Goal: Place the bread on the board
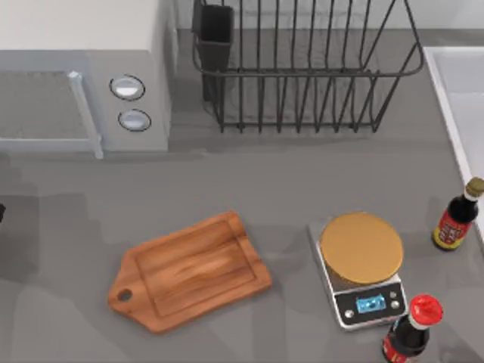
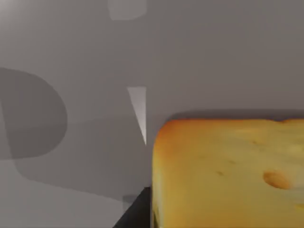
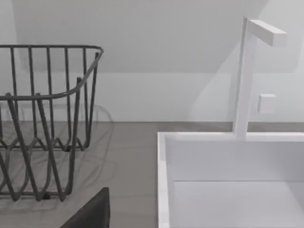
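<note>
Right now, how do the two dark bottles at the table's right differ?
The red-capped bottle stands at the table's near edge, in front of the scale; the olive-capped bottle stands farther back, to the scale's right. The red-capped bottle has a large rounded cap; the olive-capped bottle's cap is smaller. Both are dark, red-labelled and upright.

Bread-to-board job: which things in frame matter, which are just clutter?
Job:
bread, close in the left wrist view
board, nothing on it

Clutter:
microwave
rack
scale with tan disc
two bottles
sink with faucet
</note>
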Robot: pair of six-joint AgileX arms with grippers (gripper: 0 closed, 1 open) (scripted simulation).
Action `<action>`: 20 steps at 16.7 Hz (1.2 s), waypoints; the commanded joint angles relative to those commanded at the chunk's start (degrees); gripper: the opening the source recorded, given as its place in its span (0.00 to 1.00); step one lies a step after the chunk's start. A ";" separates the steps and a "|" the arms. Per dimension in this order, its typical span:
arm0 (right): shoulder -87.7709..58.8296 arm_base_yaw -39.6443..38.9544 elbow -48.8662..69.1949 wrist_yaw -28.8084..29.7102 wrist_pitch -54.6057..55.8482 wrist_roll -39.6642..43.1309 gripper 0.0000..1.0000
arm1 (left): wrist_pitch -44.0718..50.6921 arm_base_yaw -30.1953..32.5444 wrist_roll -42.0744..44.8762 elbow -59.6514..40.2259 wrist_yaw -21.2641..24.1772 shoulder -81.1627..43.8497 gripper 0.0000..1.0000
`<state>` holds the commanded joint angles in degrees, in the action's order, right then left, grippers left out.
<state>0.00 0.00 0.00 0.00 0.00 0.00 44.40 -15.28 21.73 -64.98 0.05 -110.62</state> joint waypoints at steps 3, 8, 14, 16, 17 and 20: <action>0.00 0.00 0.00 0.00 0.00 0.00 1.00 | 0.00 0.00 0.00 0.00 0.00 0.00 0.00; 0.00 0.00 0.00 0.00 0.00 0.00 1.00 | 0.00 0.00 0.00 0.00 0.00 0.00 0.00; 0.00 0.00 0.00 0.00 0.00 0.00 1.00 | 2.82 -1.39 2.11 0.04 1.19 1.78 0.00; 0.00 0.00 0.00 0.00 0.00 0.00 1.00 | 6.72 -2.30 3.73 -0.68 1.28 3.38 0.00; 0.00 0.00 0.00 0.00 0.00 0.00 1.00 | 8.98 -2.57 4.26 -1.48 1.13 4.24 0.00; 0.00 0.00 0.00 0.00 0.00 0.00 1.00 | 15.67 -2.03 4.35 -5.94 0.60 6.60 0.00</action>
<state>0.00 0.00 0.00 0.00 0.00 0.00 60.07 -17.31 26.09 -70.93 0.65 -104.02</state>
